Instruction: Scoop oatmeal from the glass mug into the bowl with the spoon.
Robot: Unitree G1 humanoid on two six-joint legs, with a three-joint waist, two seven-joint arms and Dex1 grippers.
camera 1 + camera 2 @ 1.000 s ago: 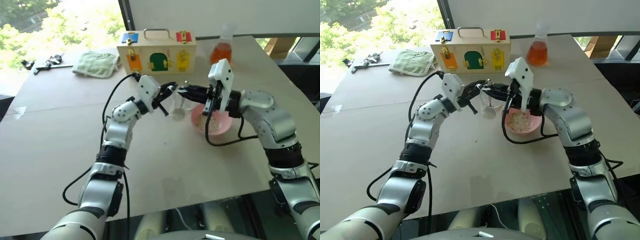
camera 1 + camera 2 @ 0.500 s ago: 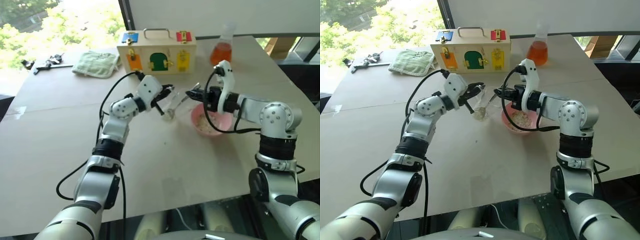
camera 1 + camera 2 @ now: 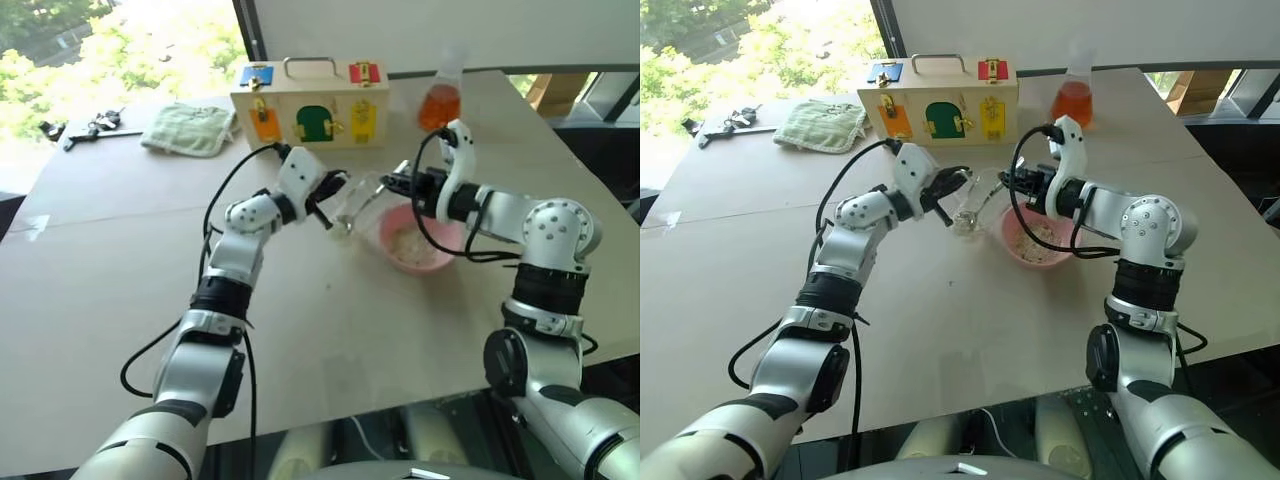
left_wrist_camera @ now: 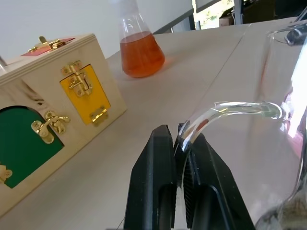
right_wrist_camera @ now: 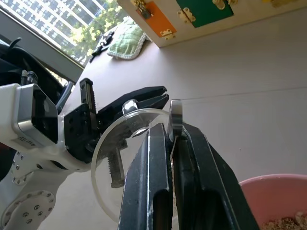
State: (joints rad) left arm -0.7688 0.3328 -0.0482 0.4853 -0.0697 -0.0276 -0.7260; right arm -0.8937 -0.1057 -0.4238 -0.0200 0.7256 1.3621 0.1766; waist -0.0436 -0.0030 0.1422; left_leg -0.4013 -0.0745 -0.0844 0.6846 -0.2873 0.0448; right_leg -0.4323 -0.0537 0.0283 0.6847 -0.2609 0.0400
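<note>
My left gripper (image 3: 336, 192) is shut on the thin handle of the glass mug (image 3: 353, 205); the left wrist view shows the fingertips (image 4: 165, 143) pinching that handle (image 4: 225, 108). The mug leans toward the pink bowl (image 3: 438, 262), with a little oatmeal (image 3: 961, 224) at its bottom. My right gripper (image 3: 393, 182) is shut on the end of the spoon (image 3: 375, 199), whose shaft slants down into the mug. In the right wrist view the spoon's end (image 5: 175, 117) sits between the fingers above the mug's rim (image 5: 108, 139). More oatmeal (image 3: 410, 243) lies in the bowl, just right of the mug.
A wooden box (image 3: 310, 100) with coloured latched doors stands behind the mug. A flask of orange liquid (image 3: 440, 100) is at the back right. A green cloth (image 3: 190, 128) and dark small items (image 3: 85, 128) lie at the back left. Cables loop from both wrists.
The mug has gone from upright to leaning toward the bowl. My right wrist has rolled over and the right elbow has swung in to the left, the spoon now slanting into the mug.
</note>
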